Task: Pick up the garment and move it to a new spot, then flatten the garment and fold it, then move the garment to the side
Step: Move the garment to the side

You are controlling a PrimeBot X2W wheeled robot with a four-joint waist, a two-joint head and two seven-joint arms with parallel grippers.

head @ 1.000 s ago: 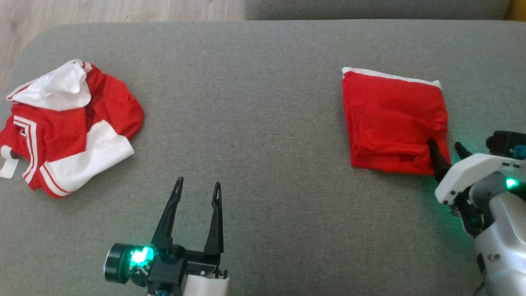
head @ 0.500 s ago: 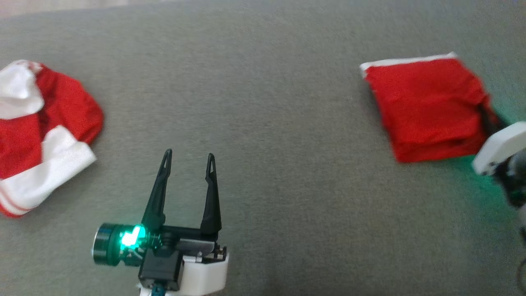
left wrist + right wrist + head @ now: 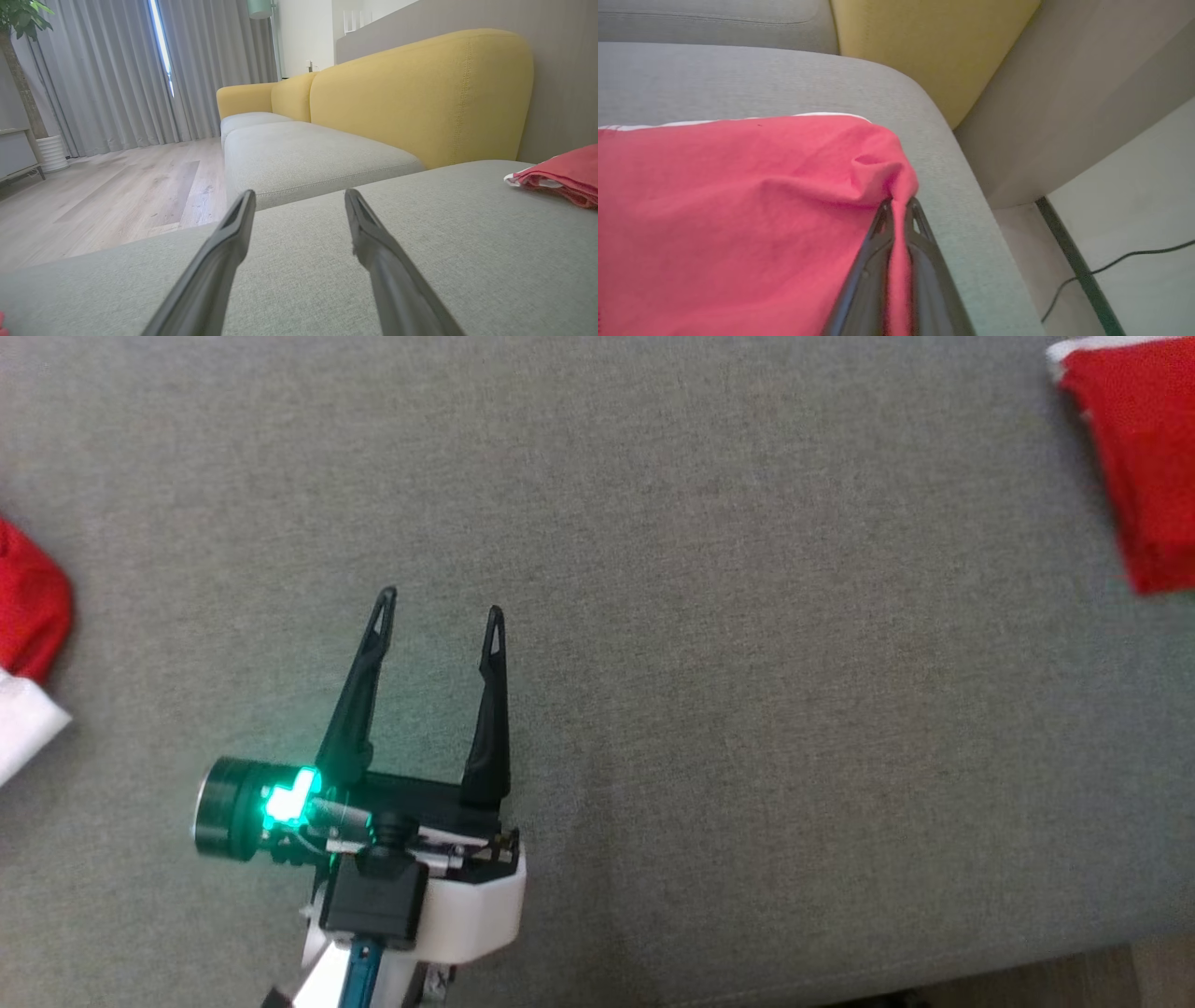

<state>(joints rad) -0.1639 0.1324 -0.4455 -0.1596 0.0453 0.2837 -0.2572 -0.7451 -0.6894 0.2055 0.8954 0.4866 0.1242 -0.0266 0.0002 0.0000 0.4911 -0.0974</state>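
The folded red garment [image 3: 1144,457] with a white hem lies on the grey cushion [image 3: 709,616] at the far right of the head view. The left wrist view catches it as a low red pile [image 3: 565,175]. In the right wrist view my right gripper [image 3: 900,203] is shut on a bunched corner of the garment [image 3: 738,196], near the cushion's rounded edge. My left gripper [image 3: 440,602] hovers open over bare cushion, well left of the garment, and its fingers [image 3: 300,193] hold nothing.
A second, crumpled red and white garment [image 3: 28,607] pokes in at the left edge. A yellow sofa back [image 3: 420,93] and another grey seat stand beyond the cushion. Wood floor [image 3: 93,196] lies to the left, and a cable [image 3: 1111,261] runs over the floor off the cushion's right end.
My right gripper has gone from open around the garment's corner to shut on it. The head camera has moved, pushing both garments toward the picture's edges. The left gripper stays open.
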